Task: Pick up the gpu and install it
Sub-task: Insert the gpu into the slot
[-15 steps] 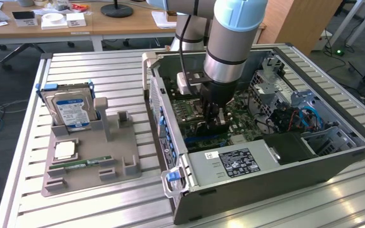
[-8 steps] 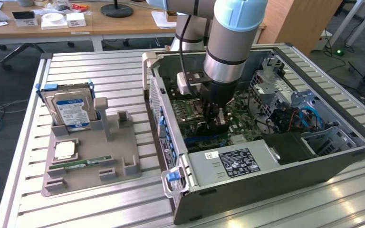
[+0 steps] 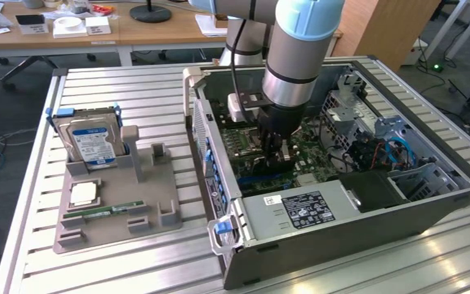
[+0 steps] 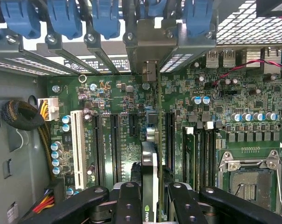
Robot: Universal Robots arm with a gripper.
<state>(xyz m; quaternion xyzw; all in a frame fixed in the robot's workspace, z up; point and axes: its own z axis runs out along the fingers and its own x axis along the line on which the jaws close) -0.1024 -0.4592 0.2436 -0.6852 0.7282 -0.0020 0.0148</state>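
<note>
Bright daylight, glare on table (image 3: 455, 257), dim case (image 3: 366, 226) interior

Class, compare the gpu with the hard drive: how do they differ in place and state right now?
The gpu is inside the computer case, over the motherboard; the hard drive stands outside it in the grey holder. The gpu is clamped in the gripper; the hard drive is untouched. Both are on edge, not lying flat.

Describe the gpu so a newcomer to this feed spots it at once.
Inside the open computer case, find the green motherboard. The gpu stands on edge over its long black slots, clamped between the gripper's black fingers. Unlike the fixed slots beside it, it is a grey-edged card carrying a small logo.
</note>
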